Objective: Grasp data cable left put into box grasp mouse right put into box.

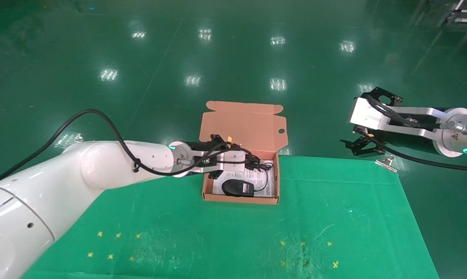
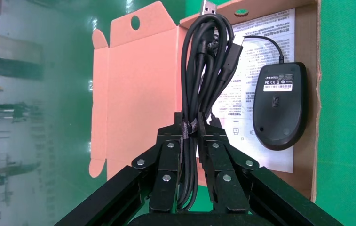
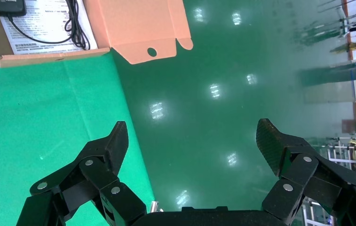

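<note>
The orange-brown box stands open at the table's far edge, its lid hinged back. The black mouse lies inside on the printed white sheet, its cord looped beside it. My left gripper is over the box, shut on the coiled black data cable. In the left wrist view the cable bundle hangs from the left gripper, its silver USB plug at the far end, with the mouse beside it. My right gripper is open and empty off the table's right far corner.
The green cloth-covered table has yellow cross marks near its front. A metal clip sits at the table's far right corner. Shiny green floor lies beyond the table. The right wrist view shows the box corner and lid.
</note>
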